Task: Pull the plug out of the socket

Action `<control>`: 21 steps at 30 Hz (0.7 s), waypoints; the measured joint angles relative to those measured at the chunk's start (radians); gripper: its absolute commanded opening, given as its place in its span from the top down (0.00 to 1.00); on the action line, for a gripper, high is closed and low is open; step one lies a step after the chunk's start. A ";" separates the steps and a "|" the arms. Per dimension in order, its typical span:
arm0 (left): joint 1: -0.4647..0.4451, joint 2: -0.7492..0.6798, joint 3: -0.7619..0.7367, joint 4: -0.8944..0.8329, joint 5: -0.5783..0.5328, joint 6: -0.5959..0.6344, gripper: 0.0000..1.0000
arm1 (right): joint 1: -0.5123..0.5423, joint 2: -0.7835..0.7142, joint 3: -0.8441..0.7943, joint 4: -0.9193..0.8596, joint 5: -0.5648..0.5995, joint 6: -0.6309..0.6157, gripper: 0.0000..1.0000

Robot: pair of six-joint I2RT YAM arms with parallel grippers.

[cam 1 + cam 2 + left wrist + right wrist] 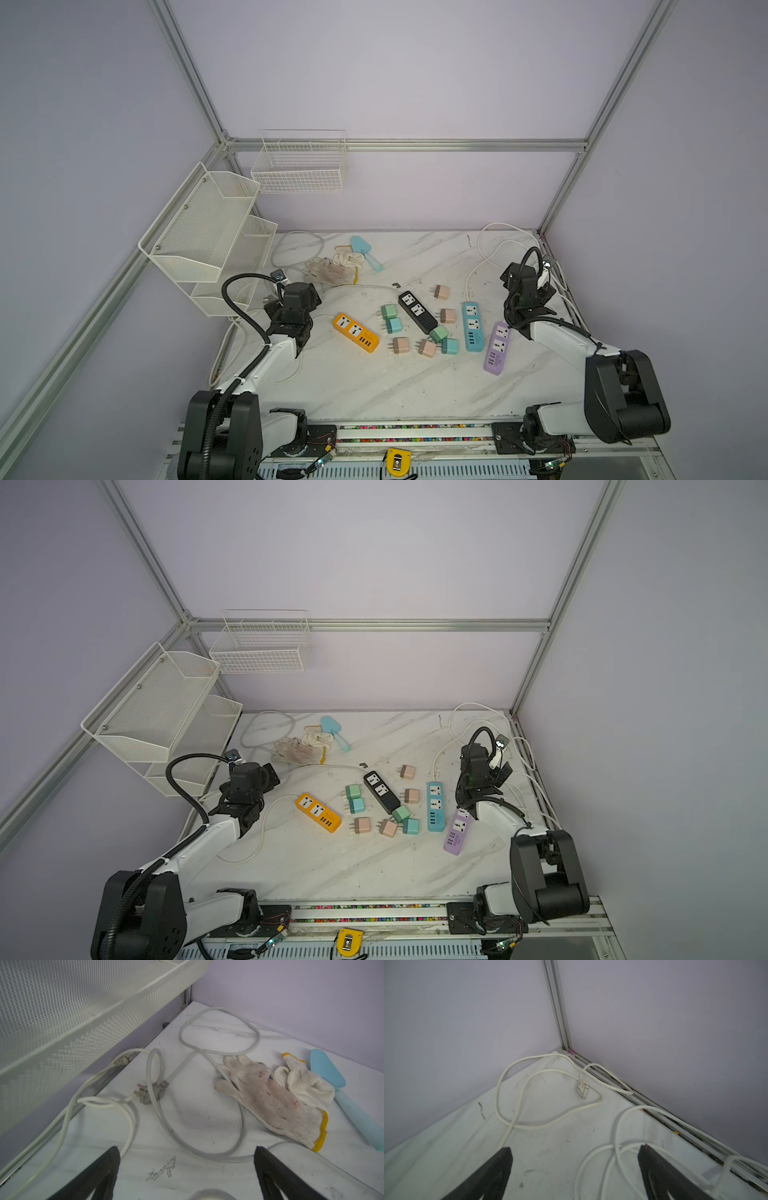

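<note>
Four socket strips lie mid-table in both top views: orange (356, 332), black (417, 311), blue (473, 326) and purple (497, 348). Their sockets show bare faces. Several small plugs lie loose around them: green (389, 311), teal (393, 326) and pink (441, 292). One green plug (438, 333) rests against the black strip's near end. My left gripper (187, 1159) hovers open over cords at the table's left side. My right gripper (575, 1159) hovers open near the back right corner, above white cord loops (616, 1147). Neither holds anything.
A grey cord with its plug (149, 1093), two work gloves (270, 1097) and a blue trowel (342, 1093) lie ahead of the left gripper. A white mesh shelf (208, 232) stands at the left wall, a wire basket (301, 166) hangs on the back wall. White cords (490, 257) trail at the right.
</note>
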 measured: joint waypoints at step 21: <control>0.025 0.358 -0.231 0.774 0.279 0.335 0.00 | -0.038 0.338 -0.213 0.827 -0.381 -0.323 0.03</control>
